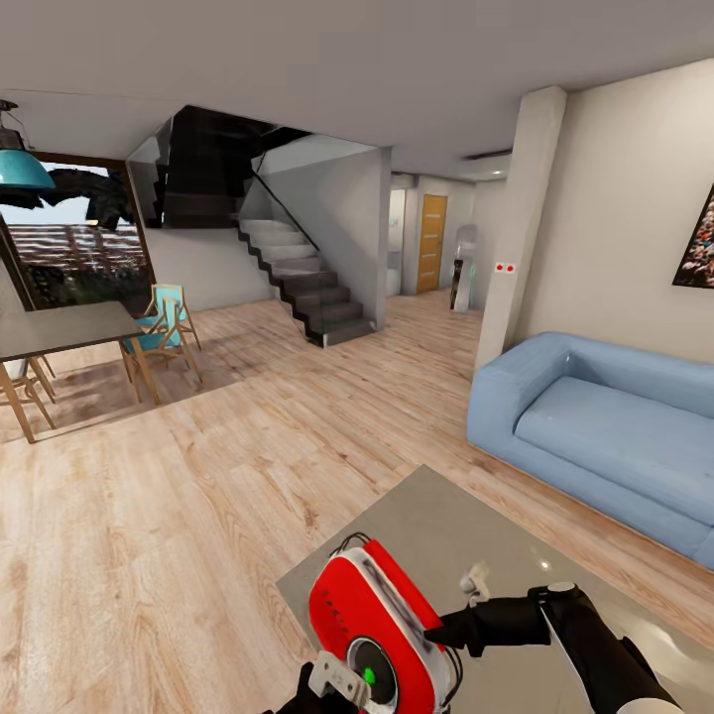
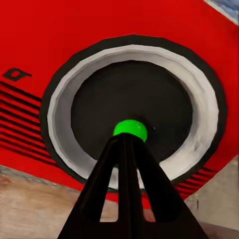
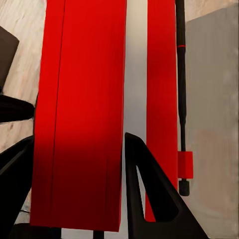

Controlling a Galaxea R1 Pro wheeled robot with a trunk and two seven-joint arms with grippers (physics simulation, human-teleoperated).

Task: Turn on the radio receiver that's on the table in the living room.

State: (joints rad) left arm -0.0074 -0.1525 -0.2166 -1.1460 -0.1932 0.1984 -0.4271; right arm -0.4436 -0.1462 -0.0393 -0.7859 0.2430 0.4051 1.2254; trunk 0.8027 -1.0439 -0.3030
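Note:
The red radio receiver (image 1: pixel 372 610) with its white side band is held tilted in the air above the edge of the low grey table (image 1: pixel 436 516). Its round dial (image 2: pixel 132 112) faces me, with a small green spot at the centre. My left gripper (image 2: pixel 128 137) is shut, its joined fingertips pressed against that green spot; it also reaches the dial in the head view as the left gripper (image 1: pixel 359 680). My right gripper (image 3: pixel 79 169) is shut on the radio receiver (image 3: pixel 84 99), one finger on each side of its body. The thin wire handle (image 3: pixel 181 99) runs along the far side.
A blue sofa (image 1: pixel 605 436) stands to the right of the table, beside a white pillar (image 1: pixel 521 228). A dark-topped dining table (image 1: pixel 59 327) with chairs (image 1: pixel 164 332) is at the far left. Stairs (image 1: pixel 297 278) rise at the back across the wood plank floor (image 1: pixel 198 476).

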